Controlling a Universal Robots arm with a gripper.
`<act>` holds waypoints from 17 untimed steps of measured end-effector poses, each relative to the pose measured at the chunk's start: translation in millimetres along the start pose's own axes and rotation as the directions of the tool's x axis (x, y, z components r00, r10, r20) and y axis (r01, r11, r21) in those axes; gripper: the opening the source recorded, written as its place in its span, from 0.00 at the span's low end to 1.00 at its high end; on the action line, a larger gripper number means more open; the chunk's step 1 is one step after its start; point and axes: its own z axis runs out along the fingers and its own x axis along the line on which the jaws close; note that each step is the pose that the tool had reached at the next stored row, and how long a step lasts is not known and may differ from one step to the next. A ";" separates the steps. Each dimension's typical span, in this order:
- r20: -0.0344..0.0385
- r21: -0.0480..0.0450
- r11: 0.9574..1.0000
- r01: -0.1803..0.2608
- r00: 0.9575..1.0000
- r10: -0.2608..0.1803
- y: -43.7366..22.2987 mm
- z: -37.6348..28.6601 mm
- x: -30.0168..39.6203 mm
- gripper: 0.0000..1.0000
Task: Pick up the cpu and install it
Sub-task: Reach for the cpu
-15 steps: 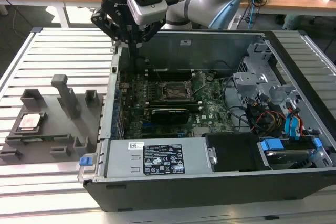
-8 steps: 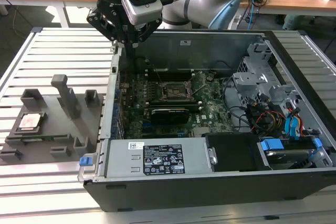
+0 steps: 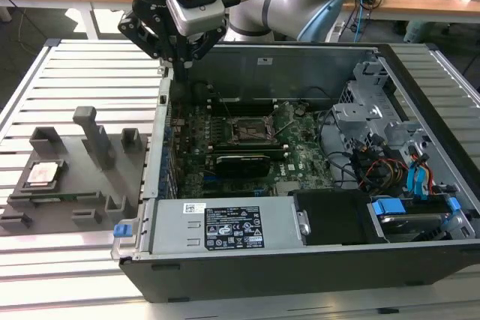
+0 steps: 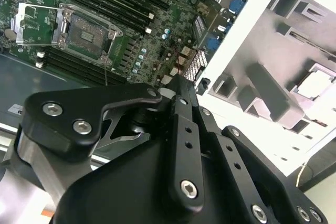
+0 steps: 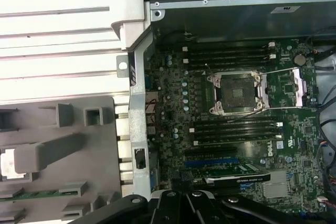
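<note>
Silvery cpu (image 3: 43,174) sits in grey tray (image 3: 82,179), 8 o'clock of gripper (image 3: 182,65) (clenched, empty) in exterior view. Risk: descending clenched could knock it askew.

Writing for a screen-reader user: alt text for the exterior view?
The cpu lies on a grey tray beside an open computer case, whose motherboard socket stands open. The gripper hangs over the case's edge nearest the tray.

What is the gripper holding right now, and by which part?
Nothing. The cpu lies in the grey tray, apart from the gripper, which hangs over the computer case wall.
</note>
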 end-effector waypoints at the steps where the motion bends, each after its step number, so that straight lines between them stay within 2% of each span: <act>1: 0.000 0.000 1.000 0.000 1.000 0.000 -0.1 -0.1 1.2 0.11; 6: 0.000 0.000 1.000 0.000 1.000 0.000 -0.6 -0.2 8.5 0.11; 11: 0.000 0.000 1.000 0.000 1.000 0.000 -1.5 -0.5 19.8 0.11; 17: 0.000 0.000 1.000 0.000 1.000 0.000 -2.0 -0.7 26.4 0.11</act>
